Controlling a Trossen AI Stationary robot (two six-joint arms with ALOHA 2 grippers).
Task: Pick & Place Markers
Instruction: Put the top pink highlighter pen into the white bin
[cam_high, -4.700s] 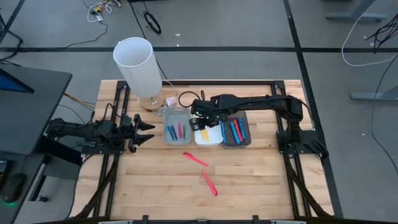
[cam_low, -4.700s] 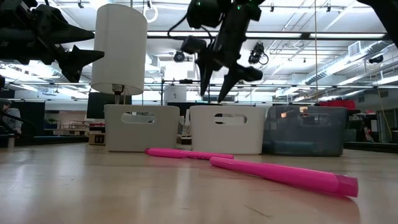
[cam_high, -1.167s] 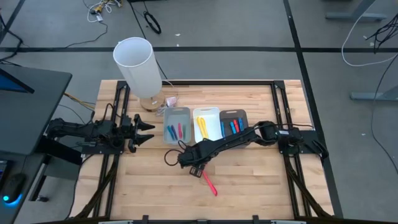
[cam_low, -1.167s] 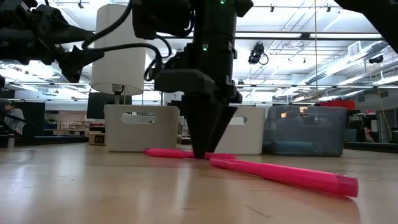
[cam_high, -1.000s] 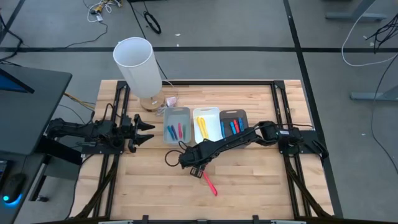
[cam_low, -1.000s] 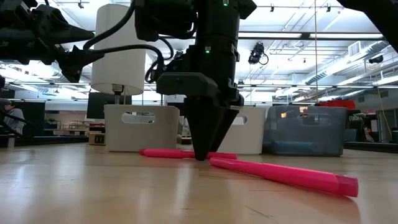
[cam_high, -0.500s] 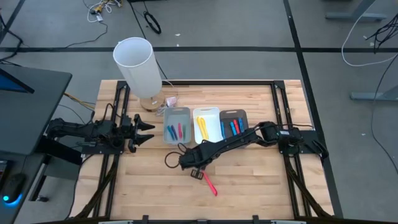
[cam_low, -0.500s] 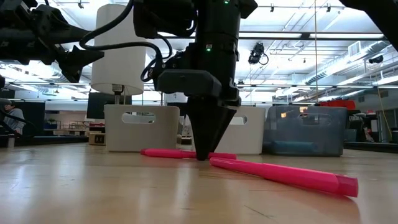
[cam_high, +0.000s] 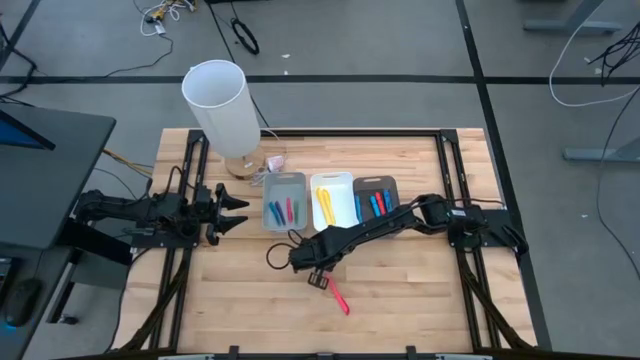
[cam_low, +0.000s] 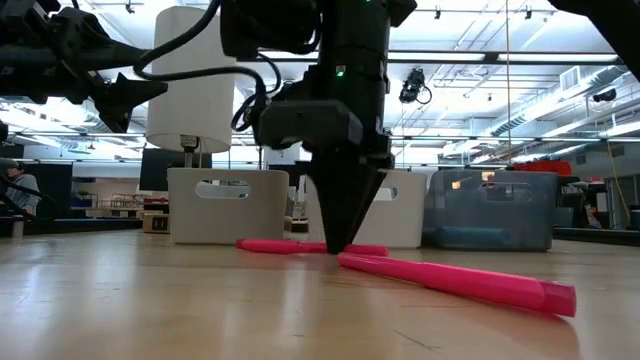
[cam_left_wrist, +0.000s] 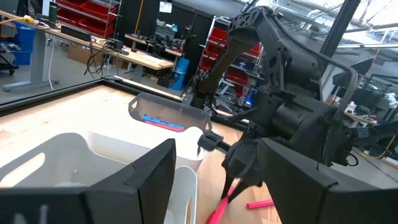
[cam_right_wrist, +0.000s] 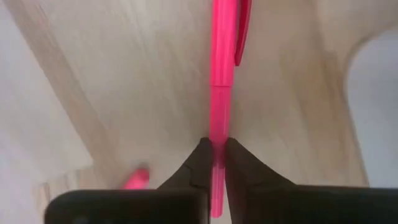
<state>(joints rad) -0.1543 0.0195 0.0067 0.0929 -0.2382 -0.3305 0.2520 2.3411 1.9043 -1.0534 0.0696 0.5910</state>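
A pink marker (cam_low: 290, 246) lies on the wooden table, and my right gripper (cam_low: 338, 246) stands on it, pointing down, shut on it. In the high view the right gripper (cam_high: 309, 261) hides that marker. A second pink marker (cam_high: 337, 295) lies flat nearer the near edge, also in the low view (cam_low: 455, 282). Other markers lie in three small bins: blue, green and pink in the grey bin (cam_high: 284, 183), yellow in the white bin (cam_high: 333, 180), blue and red in the dark bin (cam_high: 377, 183). My left gripper (cam_high: 235, 212) waits open at the table's left. My right gripper pinches the pink marker's barrel (cam_right_wrist: 219, 134) between its two fingers (cam_right_wrist: 199, 163), coming from above and pointing down. The fingers lie across the marker. The marker lies level on the table (cam_low: 300, 300), its two ends sticking out either side of the fingertips.
A tall white cylinder lamp (cam_high: 222, 105) stands at the far left of the table, with a cable (cam_high: 290, 160) beside it. The three bins sit in a row behind the right gripper. Bare wood (cam_high: 240, 300) spreads toward the near edge.
My right gripper, tips down at the pink marker, has moved down and toward the table's near edge. The marker has slid along the table with it by a small amount, still lying flat.
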